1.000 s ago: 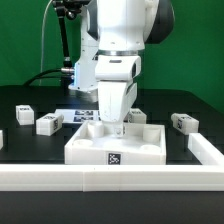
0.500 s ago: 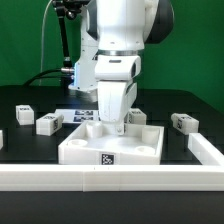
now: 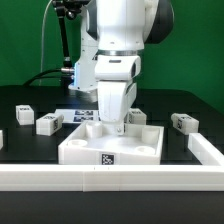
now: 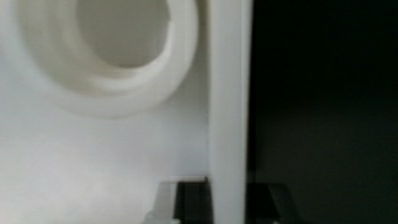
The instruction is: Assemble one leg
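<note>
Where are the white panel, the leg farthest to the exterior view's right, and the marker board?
white panel (image 3: 110, 144), exterior view, middle of its top face.
rightmost leg (image 3: 182, 122), exterior view, centre of its near side.
marker board (image 3: 78, 116), exterior view, the tagged strip showing behind the panel.

The exterior view looks low and level across the surface at the arm from mid-range. The wrist view peers closely at the white panel between the fingers; both views share it.
</note>
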Tool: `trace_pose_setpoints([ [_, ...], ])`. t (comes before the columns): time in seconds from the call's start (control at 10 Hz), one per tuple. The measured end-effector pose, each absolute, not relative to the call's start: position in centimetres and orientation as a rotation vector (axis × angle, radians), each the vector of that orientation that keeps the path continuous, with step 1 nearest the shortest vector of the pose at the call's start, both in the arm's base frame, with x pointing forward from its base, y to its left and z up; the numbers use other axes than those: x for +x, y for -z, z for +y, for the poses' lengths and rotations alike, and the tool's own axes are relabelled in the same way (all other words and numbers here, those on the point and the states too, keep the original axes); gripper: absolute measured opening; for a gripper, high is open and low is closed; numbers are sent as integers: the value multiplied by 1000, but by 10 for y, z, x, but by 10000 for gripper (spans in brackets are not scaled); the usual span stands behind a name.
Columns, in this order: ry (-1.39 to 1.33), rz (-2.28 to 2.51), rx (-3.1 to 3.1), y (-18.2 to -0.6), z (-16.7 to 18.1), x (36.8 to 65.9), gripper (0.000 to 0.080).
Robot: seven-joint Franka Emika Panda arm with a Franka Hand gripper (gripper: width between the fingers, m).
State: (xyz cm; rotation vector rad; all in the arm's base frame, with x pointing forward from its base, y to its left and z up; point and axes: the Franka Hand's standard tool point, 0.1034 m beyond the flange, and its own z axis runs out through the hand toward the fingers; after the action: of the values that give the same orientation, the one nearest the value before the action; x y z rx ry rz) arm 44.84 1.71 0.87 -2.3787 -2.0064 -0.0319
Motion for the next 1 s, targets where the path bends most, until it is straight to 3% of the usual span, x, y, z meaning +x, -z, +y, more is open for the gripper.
trace_pose_setpoints([
  [0.7,34,-2165,-2254,-8,16,455,57],
  [1.0,40,-2237,-2185,-8,38,463,57],
])
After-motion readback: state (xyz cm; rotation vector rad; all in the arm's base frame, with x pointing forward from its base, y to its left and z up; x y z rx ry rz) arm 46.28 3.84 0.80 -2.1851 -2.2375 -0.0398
